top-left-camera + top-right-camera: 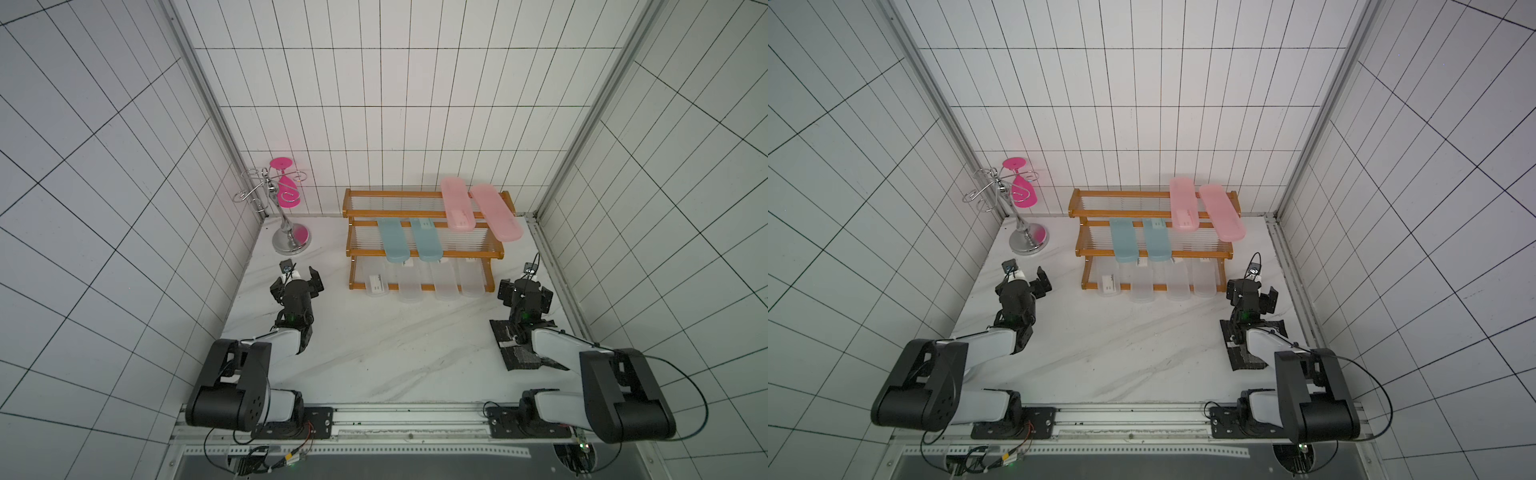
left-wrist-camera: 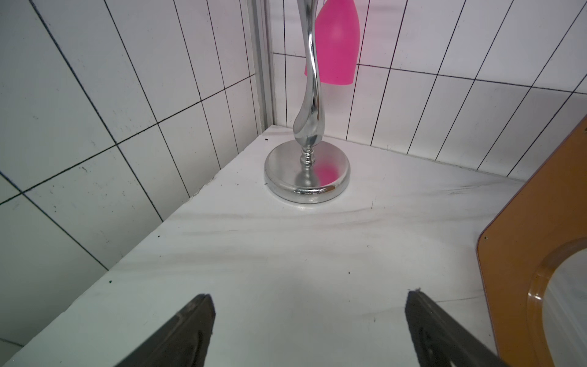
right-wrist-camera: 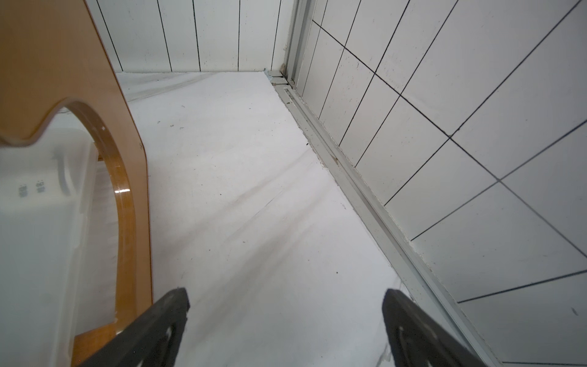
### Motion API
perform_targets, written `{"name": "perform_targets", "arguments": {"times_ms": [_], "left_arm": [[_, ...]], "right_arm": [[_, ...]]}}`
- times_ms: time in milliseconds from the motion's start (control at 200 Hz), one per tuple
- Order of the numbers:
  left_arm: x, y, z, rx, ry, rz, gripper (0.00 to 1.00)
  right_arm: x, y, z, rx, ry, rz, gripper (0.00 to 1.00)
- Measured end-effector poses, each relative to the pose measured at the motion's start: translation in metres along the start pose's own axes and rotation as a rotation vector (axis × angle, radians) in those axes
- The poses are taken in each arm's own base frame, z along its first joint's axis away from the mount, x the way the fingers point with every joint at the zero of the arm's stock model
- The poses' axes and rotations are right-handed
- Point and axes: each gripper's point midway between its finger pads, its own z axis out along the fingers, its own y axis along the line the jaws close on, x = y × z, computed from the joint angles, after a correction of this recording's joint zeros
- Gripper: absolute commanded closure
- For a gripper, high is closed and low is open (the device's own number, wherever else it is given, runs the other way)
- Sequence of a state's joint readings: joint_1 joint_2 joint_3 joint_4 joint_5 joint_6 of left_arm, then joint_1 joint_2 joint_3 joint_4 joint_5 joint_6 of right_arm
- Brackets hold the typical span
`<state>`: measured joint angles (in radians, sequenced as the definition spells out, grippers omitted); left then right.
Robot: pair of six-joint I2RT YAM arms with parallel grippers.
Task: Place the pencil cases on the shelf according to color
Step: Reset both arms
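Marble tabletop, pencil cases front-to-back across shelf, left pincer and right pincer apart.

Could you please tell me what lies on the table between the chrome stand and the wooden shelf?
Nothing lies there. Between the chrome stand and the shelf only bare table shows, in both top views and the left wrist view.
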<state>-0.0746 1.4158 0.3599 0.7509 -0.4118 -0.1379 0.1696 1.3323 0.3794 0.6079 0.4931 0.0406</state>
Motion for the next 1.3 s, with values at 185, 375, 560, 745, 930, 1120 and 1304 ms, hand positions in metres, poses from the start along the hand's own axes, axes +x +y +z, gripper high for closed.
{"name": "perform_targets", "arguments": {"times_ms": [185, 375, 560, 745, 930, 1120, 1304], "left_arm": [[0.033, -0.008, 0.013, 0.049, 0.023, 0.056, 0.02], [0.012, -0.009, 0.029, 0.065, 0.022, 0.03, 0.02], [0.009, -0.006, 0.033, 0.077, 0.037, 0.012, 0.02], [0.014, -0.008, 0.032, 0.089, 0.06, 0.016, 0.02], [0.015, -0.009, 0.032, 0.09, 0.063, 0.017, 0.02], [0.015, -0.009, 0.032, 0.092, 0.063, 0.017, 0.02], [0.015, -0.009, 0.032, 0.093, 0.063, 0.016, 0.02]], "right_arm": [[0.0, -0.008, 0.027, -0.024, -0.043, 0.074, 0.01], [0.013, -0.013, 0.039, -0.063, -0.01, 0.111, 0.01], [0.012, -0.005, 0.038, -0.107, -0.009, 0.114, 0.01], [0.012, -0.003, 0.038, -0.117, -0.009, 0.114, 0.01], [0.012, -0.003, 0.038, -0.117, -0.009, 0.114, 0.01], [0.012, -0.003, 0.038, -0.118, -0.009, 0.114, 0.01], [0.012, -0.003, 0.038, -0.117, -0.009, 0.114, 0.01]]}}
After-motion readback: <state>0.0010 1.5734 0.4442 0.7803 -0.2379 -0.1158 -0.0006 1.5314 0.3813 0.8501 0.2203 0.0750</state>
